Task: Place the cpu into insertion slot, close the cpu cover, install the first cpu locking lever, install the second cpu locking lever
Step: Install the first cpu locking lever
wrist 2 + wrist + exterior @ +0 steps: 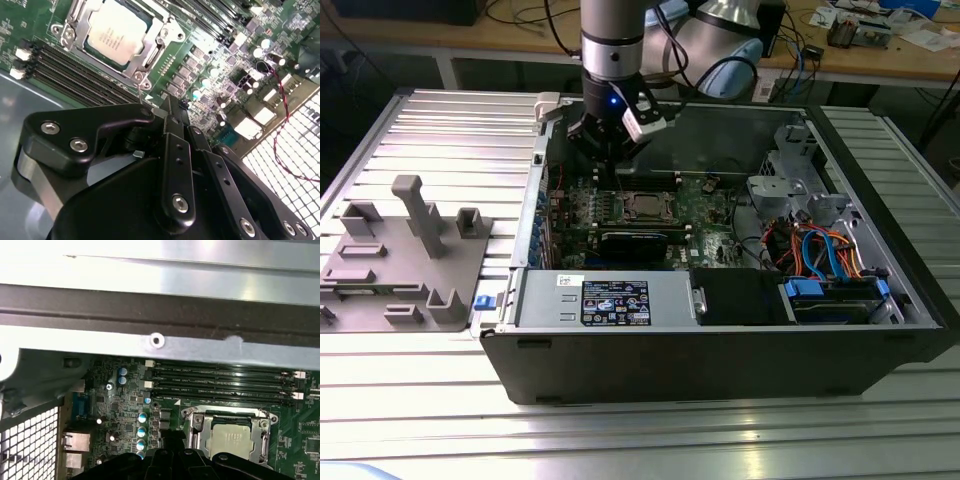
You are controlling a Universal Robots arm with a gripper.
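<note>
Open desktop computer case [720,370] on a ribbed aluminium table [450,110], seen in the exterior view. Nearest inside the case lies the grey power supply [540,300], carrying a black, white and blue printed label [615,302] and a smaller white sticker [571,282]. Beside it, toward the exterior view's right, the drive bay [830,300] holds blue and orange cables [820,250]. Deeper in the case lies the green motherboard [710,215], with a long black card [635,240] just on the near side of the cpu [645,207].

The cpu [115,32] sits flat in the insertion slot [89,48], framed by the silvery cpu cover [150,56], which lies down around it. Its printed top cannot be read. Black memory slots [220,382] run alongside.

The gripper [610,150] hangs just beyond the cpu, above the board. In the second wrist view its black fingers [176,145] are clenched tip to tip, grasping nothing.

Outside the case, to the exterior view's left, a grey moulded fixture [410,250] stands on the table. A cluttered workbench [880,55] lies farthest back.
</note>
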